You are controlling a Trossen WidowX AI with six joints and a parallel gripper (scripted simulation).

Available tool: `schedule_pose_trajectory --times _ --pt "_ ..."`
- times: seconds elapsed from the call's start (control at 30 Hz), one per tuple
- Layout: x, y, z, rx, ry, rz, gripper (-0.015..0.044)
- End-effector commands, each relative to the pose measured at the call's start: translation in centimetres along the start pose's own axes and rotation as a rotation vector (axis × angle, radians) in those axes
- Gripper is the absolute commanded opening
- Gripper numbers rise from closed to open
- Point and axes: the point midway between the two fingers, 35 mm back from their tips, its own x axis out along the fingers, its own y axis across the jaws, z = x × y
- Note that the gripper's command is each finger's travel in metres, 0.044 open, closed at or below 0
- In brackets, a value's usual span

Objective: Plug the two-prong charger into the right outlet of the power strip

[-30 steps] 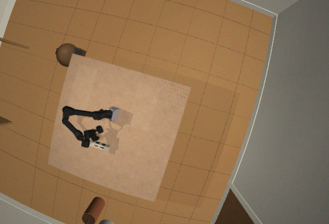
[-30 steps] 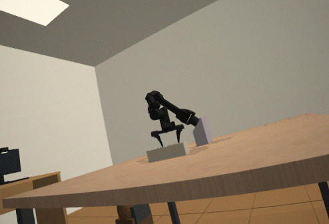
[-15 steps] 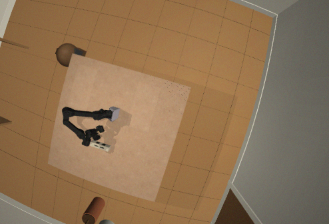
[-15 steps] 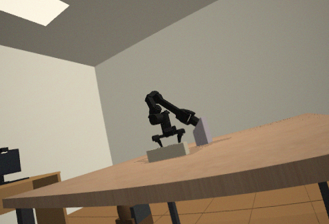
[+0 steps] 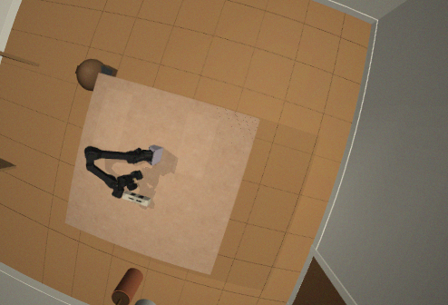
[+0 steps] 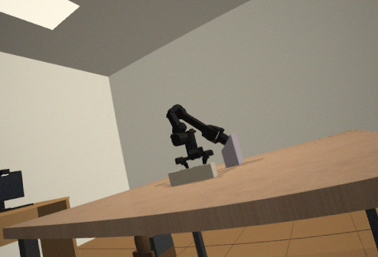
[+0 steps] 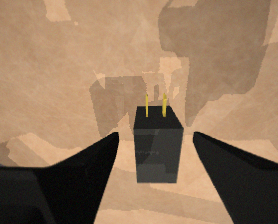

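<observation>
The black charger (image 7: 159, 155) is between the fingers in the wrist view, its two yellow prongs (image 7: 164, 106) pointing toward the top of that view. My gripper (image 7: 155, 136) (image 6: 196, 164) is partly open, its fingers pointing down. A gap shows on each side of the charger, and neither finger touches it. The pale power strip (image 5: 145, 201) (image 6: 193, 177) lies on the table beside the gripper, with dark outlets on its upper face in the top view. In the exterior view the strip stands in front of the fingertips and the charger is hidden.
A lavender block (image 5: 157, 155) (image 6: 232, 151) stands at the arm's base, on the other side of the gripper from the strip. The arm (image 5: 102, 173) bends out to one side between them. The table's near edge (image 6: 214, 218) runs across the exterior view.
</observation>
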Motion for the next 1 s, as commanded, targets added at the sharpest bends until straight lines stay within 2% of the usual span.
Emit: schedule_pose_trajectory --times 0.0,0.13,0.37,0.47,0.97 --pt "0.0 0.0 0.0 0.002 0.000 0.000 0.0230" --pt "0.0 0.0 0.0 0.002 0.000 0.000 0.0125" --pt "0.0 0.0 0.0 0.002 0.000 0.000 0.0078" --pt "-0.4 0.0 0.0 0.002 -0.001 0.001 0.0000" --pt "-5.1 0.5 -0.3 -0.006 0.000 0.003 0.0000"
